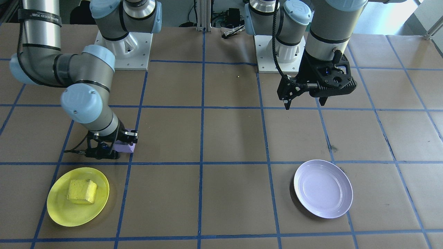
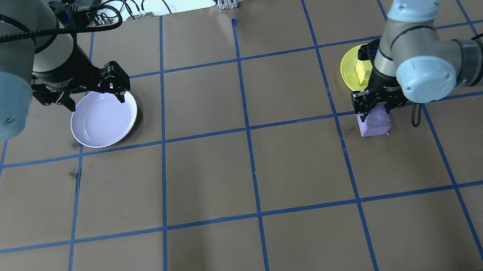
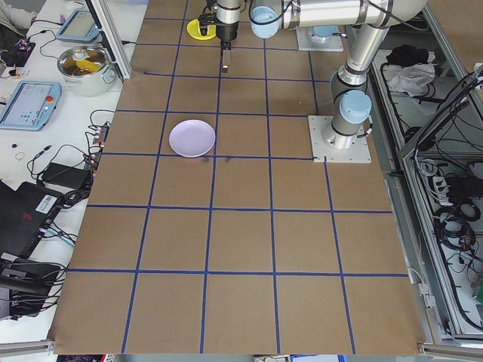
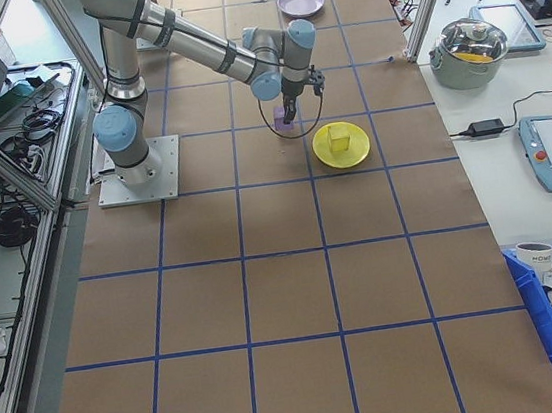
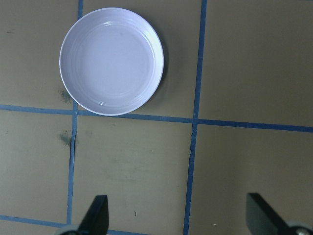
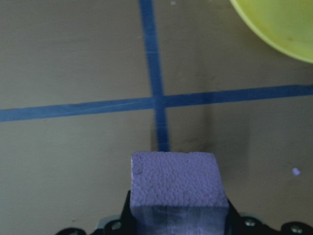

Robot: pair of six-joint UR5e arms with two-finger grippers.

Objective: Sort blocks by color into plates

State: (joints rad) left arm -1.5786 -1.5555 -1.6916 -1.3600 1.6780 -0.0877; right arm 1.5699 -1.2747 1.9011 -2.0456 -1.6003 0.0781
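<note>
Right gripper (image 2: 373, 109) pinches the purple block (image 2: 375, 124) at the yellow plate's (image 2: 349, 68) six o'clock; yellow block (image 1: 82, 191) sits in that plate; left gripper (image 1: 304, 101) hangs spread and empty near the lavender plate (image 1: 323, 188).

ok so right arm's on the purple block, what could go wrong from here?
1. The right pincer grips the purple block near its top; the foam block could slip or twist on lift.
2. The lavender plate is far across the table, under the open left pincer; carrying the block there may bring the arms into conflict.
3. The yellow plate with the yellow block lies close by; a wrong drop there would mis-sort.
</note>
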